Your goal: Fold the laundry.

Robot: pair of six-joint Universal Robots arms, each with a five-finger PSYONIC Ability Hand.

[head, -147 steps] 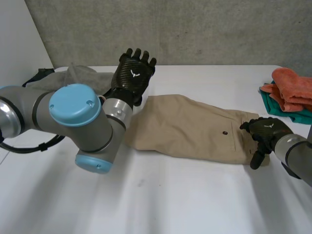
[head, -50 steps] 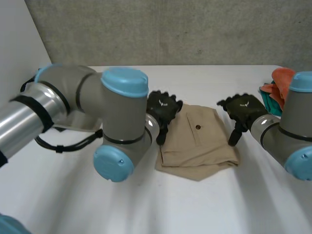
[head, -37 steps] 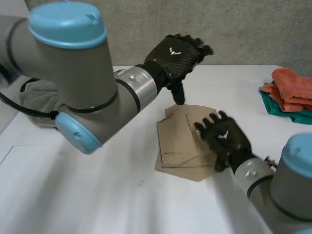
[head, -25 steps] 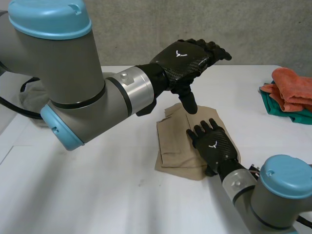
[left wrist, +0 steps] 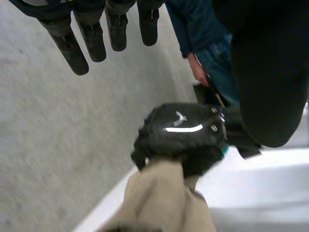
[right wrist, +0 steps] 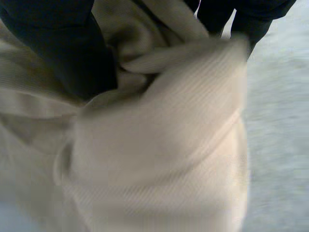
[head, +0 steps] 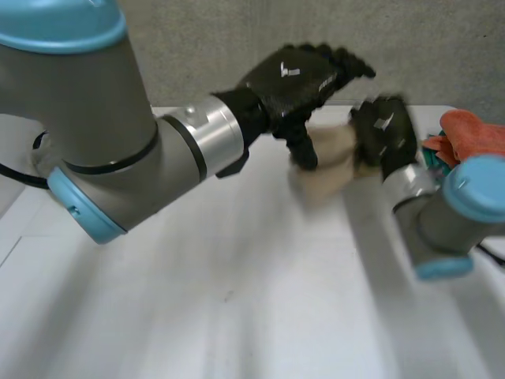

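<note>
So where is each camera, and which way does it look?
Head view: between and behind the left arm and right arm, looking down at the white table; both show, with left hand and right hand.
Left wrist view: on that wrist, looking along its straight fingers at the right hand, a wall, a person.
Right wrist view: on that wrist, close on the tan shorts its hand grips.
All share the tan shorts.
</note>
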